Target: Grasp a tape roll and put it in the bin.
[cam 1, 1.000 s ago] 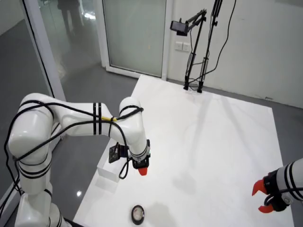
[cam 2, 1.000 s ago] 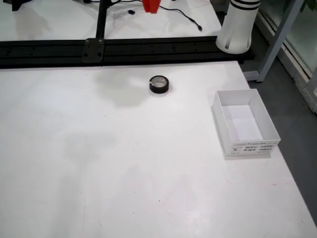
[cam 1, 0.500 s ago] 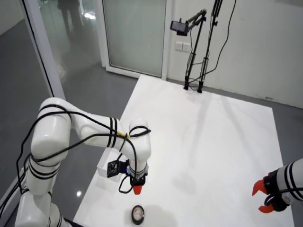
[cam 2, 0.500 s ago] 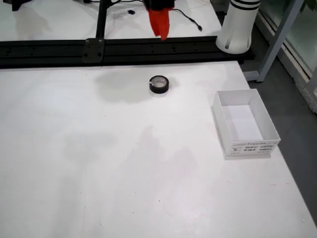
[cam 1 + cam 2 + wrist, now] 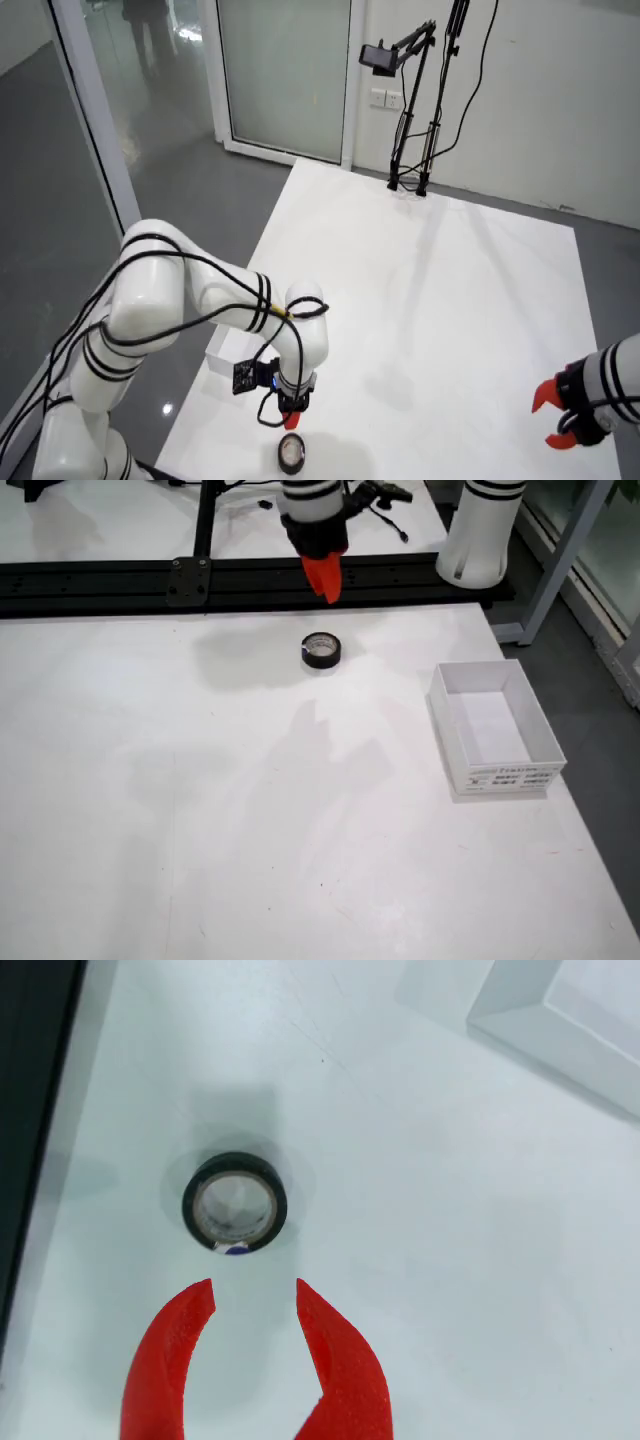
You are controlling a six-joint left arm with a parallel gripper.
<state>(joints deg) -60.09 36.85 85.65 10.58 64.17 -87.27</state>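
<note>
I'm seeing the white table (image 5: 250, 810) carrying little: the white bin (image 5: 494, 727) is sitting well right of the tape roll (image 5: 235, 1203) in the front view. A second arm's red gripper (image 5: 560, 418) is idling far across. My gripper (image 5: 255, 1305) is hovering with fingers (image 5: 330, 1345) apart; the roll is lying flat just beyond the tips, untouched.
</note>
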